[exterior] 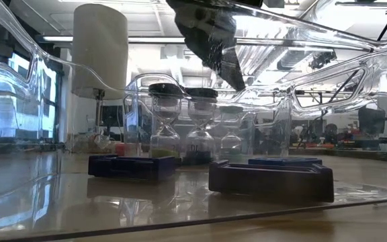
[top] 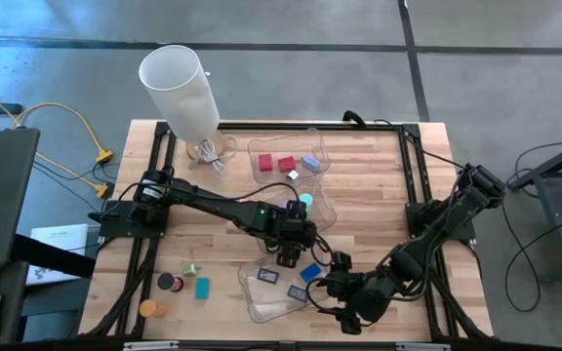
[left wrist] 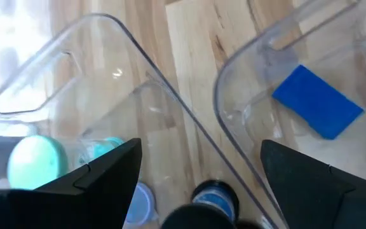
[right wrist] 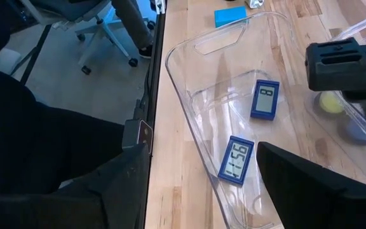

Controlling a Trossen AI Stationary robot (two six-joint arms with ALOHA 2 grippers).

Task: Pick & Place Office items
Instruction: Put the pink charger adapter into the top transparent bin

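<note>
My left gripper (top: 291,255) hangs open over the gap between the middle clear tray (top: 322,216) and the near clear tray (top: 261,304). Its fingers (left wrist: 107,172) hold nothing. A teal cylinder (left wrist: 37,162) lies in the middle tray. A small blue round piece (left wrist: 215,196) shows low between the fingers. A flat blue rectangle (left wrist: 316,102) lies in the near tray with two dark-framed rectangles (right wrist: 264,100) (right wrist: 237,160). My right gripper (right wrist: 202,165) waits open at that tray's near right corner (top: 332,295).
The far tray (top: 261,146) holds red blocks (top: 265,162) and a blue one (top: 310,163). A black cylinder (top: 169,282), a teal rectangle (top: 202,288) and an orange cylinder (top: 150,308) lie near left on the table. A white shade (top: 179,88) stands far left.
</note>
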